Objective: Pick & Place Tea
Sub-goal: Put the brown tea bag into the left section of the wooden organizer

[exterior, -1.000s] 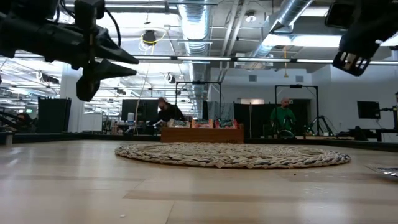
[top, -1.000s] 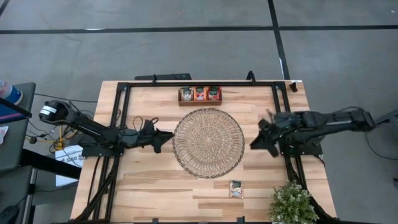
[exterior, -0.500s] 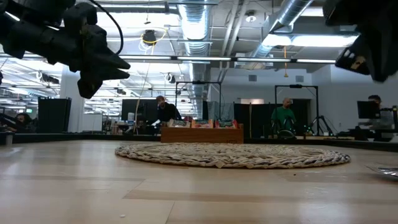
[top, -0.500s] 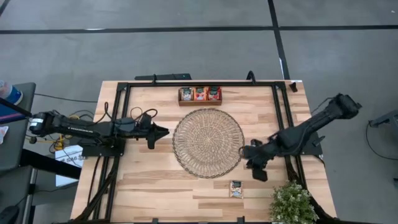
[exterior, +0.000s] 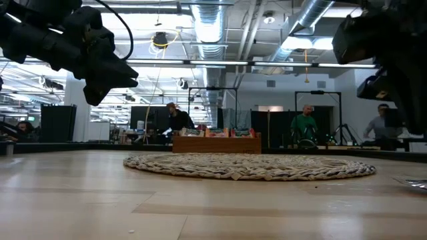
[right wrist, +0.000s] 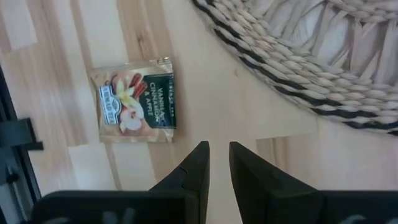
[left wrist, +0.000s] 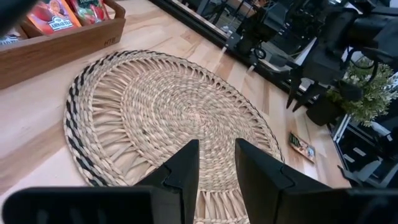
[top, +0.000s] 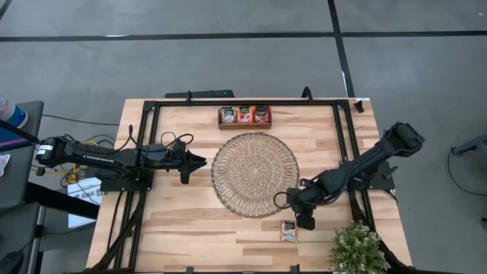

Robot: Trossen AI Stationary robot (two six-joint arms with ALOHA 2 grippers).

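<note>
Pale wooden boards make up the smooth table (top: 190,221), with a dark metal frame around it. On its middle lies a big round mat (top: 255,174), woven from rough straw in rings. At the far edge sits a brown wooden tray (top: 245,116) with red and orange tea packets. The right gripper (top: 305,222) hangs just beside a small flat square tea sachet (right wrist: 134,101) near the mat's edge, its fingers a little apart and holding nothing. The left gripper (top: 199,161) waits by the mat's other side, fingers a little apart and empty.
</note>
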